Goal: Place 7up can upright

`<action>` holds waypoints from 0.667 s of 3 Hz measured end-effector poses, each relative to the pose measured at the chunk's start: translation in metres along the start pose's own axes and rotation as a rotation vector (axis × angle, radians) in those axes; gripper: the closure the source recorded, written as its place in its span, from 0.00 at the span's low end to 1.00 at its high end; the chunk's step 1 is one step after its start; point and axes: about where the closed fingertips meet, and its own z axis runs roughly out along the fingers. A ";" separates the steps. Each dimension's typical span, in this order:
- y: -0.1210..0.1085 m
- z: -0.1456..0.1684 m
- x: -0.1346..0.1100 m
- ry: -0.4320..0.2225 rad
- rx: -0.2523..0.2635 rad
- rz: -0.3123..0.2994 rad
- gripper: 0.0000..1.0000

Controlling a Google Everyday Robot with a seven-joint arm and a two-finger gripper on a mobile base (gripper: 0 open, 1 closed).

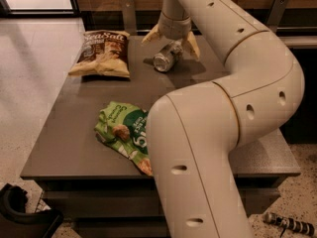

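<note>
Silvery metal catches my eye at the far end of the tabletop (74, 138): that is the 7up can (166, 58), lying on its side, its shiny round end turned toward me and a little to the left. It is not upright yet, so the task is open.

I have the tool (170, 47) right over the can, wrist pointing down. Its two pale fingers (150, 33) are spread wide, one to the left of the can and one to the right, nothing pinched. That straddle makes sense to me: with the can on its side, the fingers need to come down on both flanks of the round body before they squeeze. Whether a fingertip touches the metal I cannot tell from here.

My arm (233, 93) loops big through the foreground and hides much of the right side of the tabletop. A brown chip bag (101, 53) lies flat well to the left of the can, and a green snack bag (124, 130) sits crumpled nearer to me, partly behind the arm. Both are out of the way, I judge.

Next, I reckon: lower, pinch the can across its body, then tip it onto one round end. A round can may roll off if the squeeze lands off-centre.
</note>
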 end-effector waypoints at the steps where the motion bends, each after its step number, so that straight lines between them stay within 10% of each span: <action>1: 0.003 0.009 -0.001 0.019 0.019 -0.005 0.16; 2: 0.006 0.013 -0.004 0.013 0.014 -0.006 0.47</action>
